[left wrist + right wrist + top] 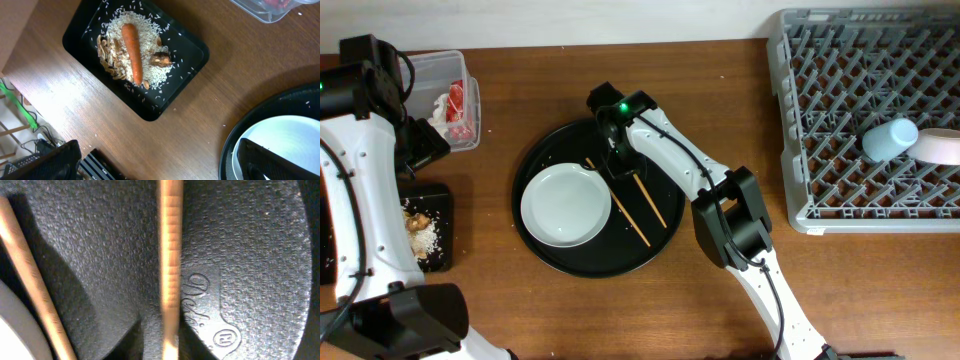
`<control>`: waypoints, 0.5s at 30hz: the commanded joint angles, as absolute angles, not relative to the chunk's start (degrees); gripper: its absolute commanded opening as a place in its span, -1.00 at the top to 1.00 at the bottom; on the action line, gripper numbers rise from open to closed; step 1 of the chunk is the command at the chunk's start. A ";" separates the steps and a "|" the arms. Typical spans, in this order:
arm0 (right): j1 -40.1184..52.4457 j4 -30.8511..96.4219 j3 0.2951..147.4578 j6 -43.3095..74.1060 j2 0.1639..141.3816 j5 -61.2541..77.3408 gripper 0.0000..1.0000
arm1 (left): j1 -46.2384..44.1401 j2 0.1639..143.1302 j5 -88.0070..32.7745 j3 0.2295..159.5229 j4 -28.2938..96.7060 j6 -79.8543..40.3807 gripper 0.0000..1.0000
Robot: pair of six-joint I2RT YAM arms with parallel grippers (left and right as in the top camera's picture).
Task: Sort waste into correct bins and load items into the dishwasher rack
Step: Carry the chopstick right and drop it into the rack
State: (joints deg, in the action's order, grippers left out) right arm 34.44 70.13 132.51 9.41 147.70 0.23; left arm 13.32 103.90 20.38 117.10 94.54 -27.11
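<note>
Over the round tray [630,255] | my right hand [618,165] sits low on the chopsticks [628,217], beside the plate [565,205]; I cannot tell its grip | left hand [157,145] spread | risk: pinching one stick, other skids off.

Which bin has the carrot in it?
The flat black tray holds the carrot, which lies on top of the rice. The clear tub has a red wrapper instead.
</note>
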 commanded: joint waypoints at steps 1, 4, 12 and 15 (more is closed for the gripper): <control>34.74 70.59 130.82 9.93 148.55 0.60 0.80 | 13.56 103.15 20.56 117.25 94.59 -27.79 -0.98; 34.52 71.07 131.13 9.93 148.40 0.58 0.92 | 13.56 103.15 20.56 117.25 94.59 -27.79 -0.98; 27.27 78.87 143.92 6.17 144.14 -0.10 0.92 | 13.56 103.15 20.56 117.25 94.59 -27.79 -0.98; 21.71 84.33 154.82 3.73 141.86 -0.10 0.91 | 13.56 103.18 20.56 117.25 94.59 -27.79 -0.98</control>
State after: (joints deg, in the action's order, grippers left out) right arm 27.20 82.06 146.15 6.92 147.61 0.30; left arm 13.32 103.90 20.38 117.10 94.54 -27.11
